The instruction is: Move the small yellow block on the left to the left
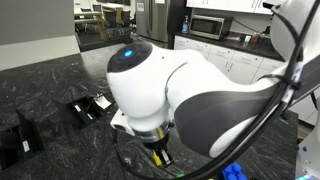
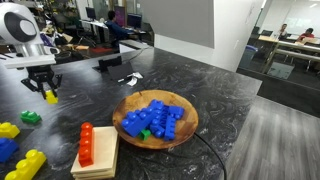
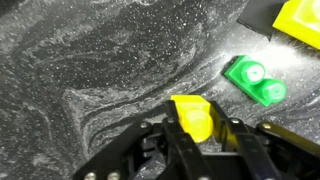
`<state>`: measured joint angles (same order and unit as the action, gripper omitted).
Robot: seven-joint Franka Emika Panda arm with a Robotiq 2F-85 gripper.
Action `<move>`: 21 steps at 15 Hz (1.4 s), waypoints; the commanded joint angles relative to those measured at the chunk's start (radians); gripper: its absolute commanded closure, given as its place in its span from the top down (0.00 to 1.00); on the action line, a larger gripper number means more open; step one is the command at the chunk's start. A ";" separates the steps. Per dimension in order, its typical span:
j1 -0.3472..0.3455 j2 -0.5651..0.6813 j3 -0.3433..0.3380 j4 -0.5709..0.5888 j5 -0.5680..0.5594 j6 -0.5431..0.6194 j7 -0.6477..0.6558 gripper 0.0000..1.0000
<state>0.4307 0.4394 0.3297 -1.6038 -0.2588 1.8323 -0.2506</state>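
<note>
We are looking at the tool (image 3: pixel 192 126) in the wrist view, where it is closing narrowly on the small yellow block (image 3: pixel 192 112). The two dark fingers (image 3: pixel 168 140) are pressing on the block's opposite sides, and its top is showing between them. In an exterior view the tool (image 2: pixel 47 92) is hanging from the white arm (image 2: pixel 22 30) at the far left of the dark marbled surface (image 2: pixel 210 85). The small yellow block (image 2: pixel 50 98) is sitting at its tips, low over the surface. It is not touching the surface but hanging clear of it.

A green brick (image 3: pixel 255 80) with two studs is lying near the held block in the wrist view, apart from it. A yellow brick (image 3: pixel 300 20) is showing at the upper right corner of that view. In an exterior view the green brick (image 2: pixel 31 118) is lying just in front of the tool.

A wooden bowl (image 2: pixel 190 130) is standing well apart from the tool, near the middle of the surface, and it is holding a heap of blue bricks (image 2: pixel 152 118). A long red brick (image 2: pixel 87 145) is lying on a wooden block (image 2: pixel 103 160) near the bowl.

In an exterior view the arm (image 1: pixel 170 85) is filling most of the picture. The tool (image 1: pixel 160 151) is pointing down beneath it with the small yellow block (image 1: pixel 161 156) in its grip.
</note>
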 commanded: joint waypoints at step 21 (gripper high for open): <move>-0.038 0.055 0.005 0.102 0.022 -0.038 -0.358 1.00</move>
<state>0.3905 0.4909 0.3356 -1.5101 -0.2366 1.7998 -0.6093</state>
